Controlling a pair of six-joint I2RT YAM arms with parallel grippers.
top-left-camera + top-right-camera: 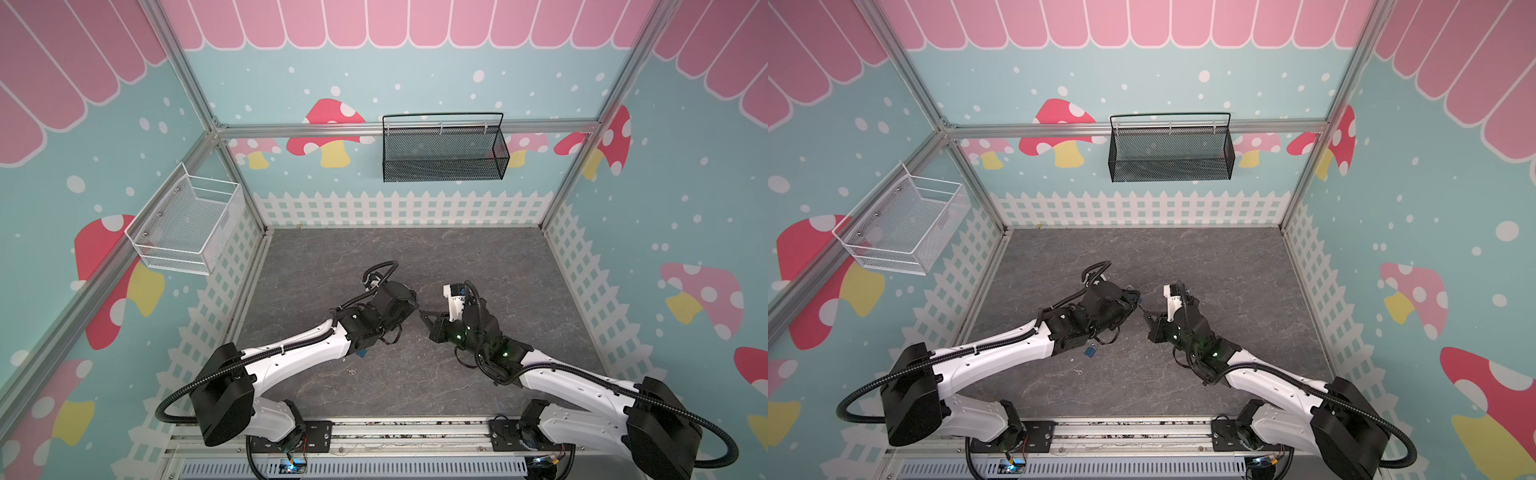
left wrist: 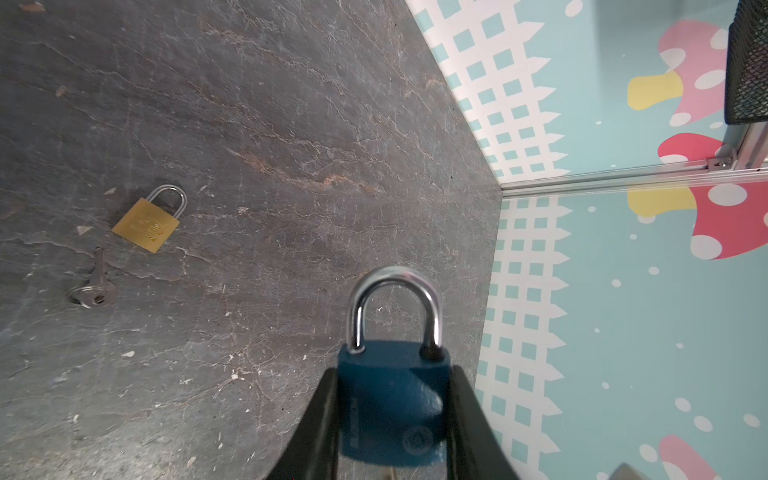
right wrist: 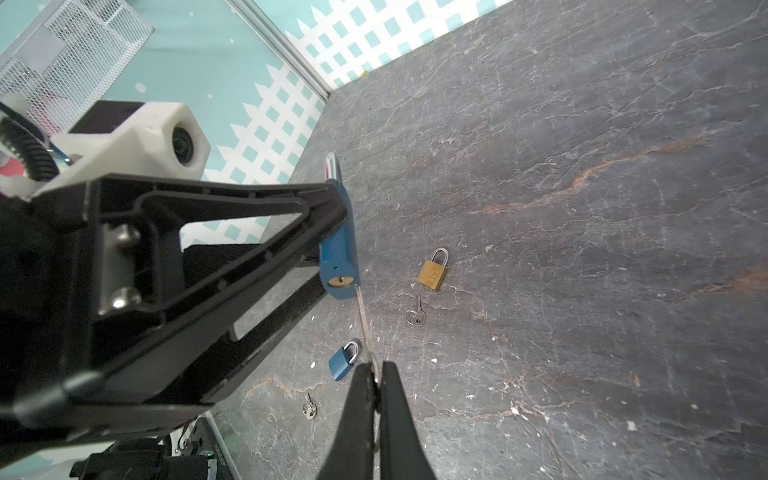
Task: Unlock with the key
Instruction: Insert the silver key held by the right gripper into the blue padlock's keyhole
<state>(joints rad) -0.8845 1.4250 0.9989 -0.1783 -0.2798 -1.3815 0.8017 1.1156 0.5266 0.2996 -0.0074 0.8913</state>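
My left gripper (image 2: 395, 370) is shut on the body of a blue padlock (image 2: 392, 399), whose steel shackle points away from the fingers. In the right wrist view the same padlock (image 3: 338, 249) shows its brass keyhole (image 3: 340, 281) on the bottom face. My right gripper (image 3: 376, 368) is shut on the head of a thin silver key (image 3: 363, 324). The key's tip is close to the lock's bottom face, beside the keyhole and not in it. In both top views the two grippers (image 1: 411, 301) (image 1: 424, 313) meet above the mat's middle.
On the grey mat lie a brass padlock (image 3: 433, 272) with a ringed key (image 3: 416, 313) near it, a small blue padlock (image 3: 343, 359) and another key (image 3: 308, 407). A black mesh basket (image 1: 442, 149) hangs on the back wall and a white wire basket (image 1: 187, 224) on the left wall.
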